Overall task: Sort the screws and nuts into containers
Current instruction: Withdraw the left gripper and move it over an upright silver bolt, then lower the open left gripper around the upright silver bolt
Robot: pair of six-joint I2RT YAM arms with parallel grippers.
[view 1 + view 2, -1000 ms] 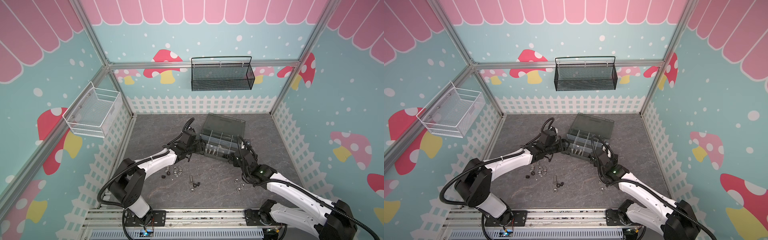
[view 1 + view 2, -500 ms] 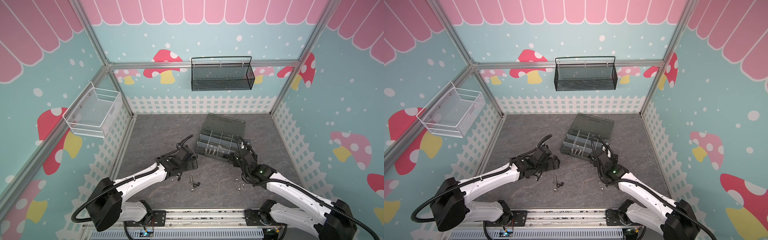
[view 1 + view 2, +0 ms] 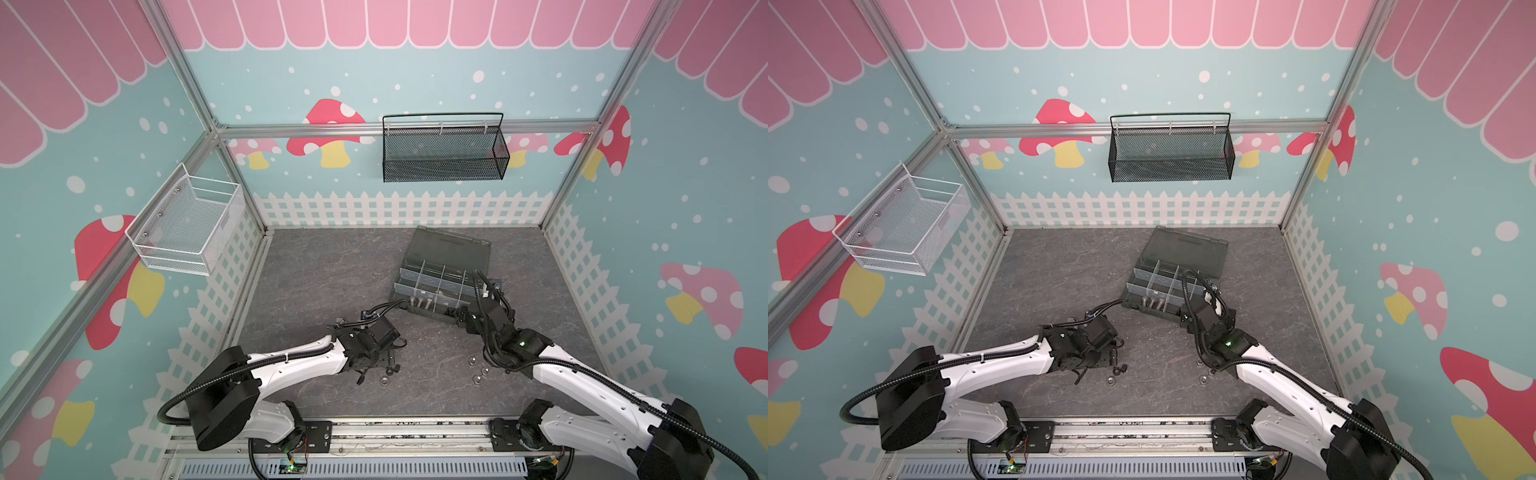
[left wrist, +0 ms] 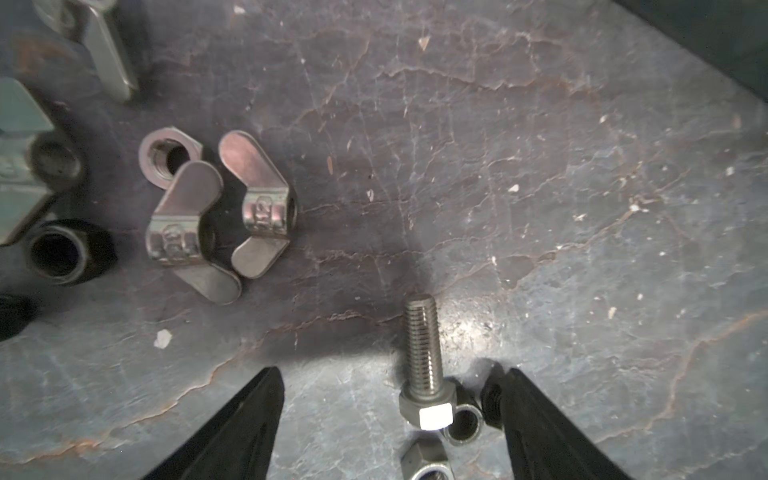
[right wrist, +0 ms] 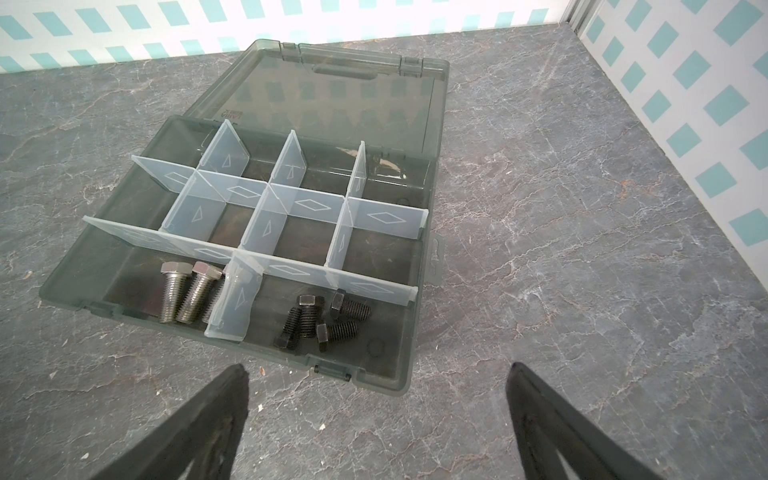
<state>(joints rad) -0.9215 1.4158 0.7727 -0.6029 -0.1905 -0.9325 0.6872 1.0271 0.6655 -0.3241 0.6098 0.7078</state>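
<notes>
Left gripper (image 4: 392, 374): released, spread wide, grasping nothing. Straddles one shiny silver hex-head screw (image 4: 424, 353) lying flat on the dark grey marbled tabletop (image 4: 540, 166). Screw position: between the fingers, nearer one black finger (image 4: 536, 424) than its mate, touching neither, threaded end pointing away from the wrist. Tight against the screw's head: small black hex nut (image 4: 463, 424); just beside, silver hex nut (image 4: 426, 463), cut off by the frame edge. Well off to one side of the fingers: two silver wing nuts (image 4: 187, 232) overlapping, plain silver hex nut (image 4: 168, 156) tucked under one wing, black hex nuts (image 4: 62, 251) near.

Right gripper (image 5: 377, 369): likewise released, clasping nothing; faces the near wall of the dark grey plastic organiser box (image 5: 417, 324), smoky hinged lid (image 5: 332, 104) lying open behind. Compartments split by translucent dividers (image 5: 270, 195); nearest row holds large silver screws (image 5: 187, 295) side by side in one compartment, four short black screws (image 5: 320, 320) in the next.

Shown only in both top views: loose silver nuts (image 3: 478, 370) on the tabletop beside the right forearm, well apart from the wing nuts; black mesh wall basket (image 3: 442, 149); white wire wall basket (image 3: 187, 228). Shown only by the wrist views: screw threads, clearance between screw and fingers, number of black screws in the box. Top views reduce the box contents to small glints and hide part of the left cluster under the wrist.
</notes>
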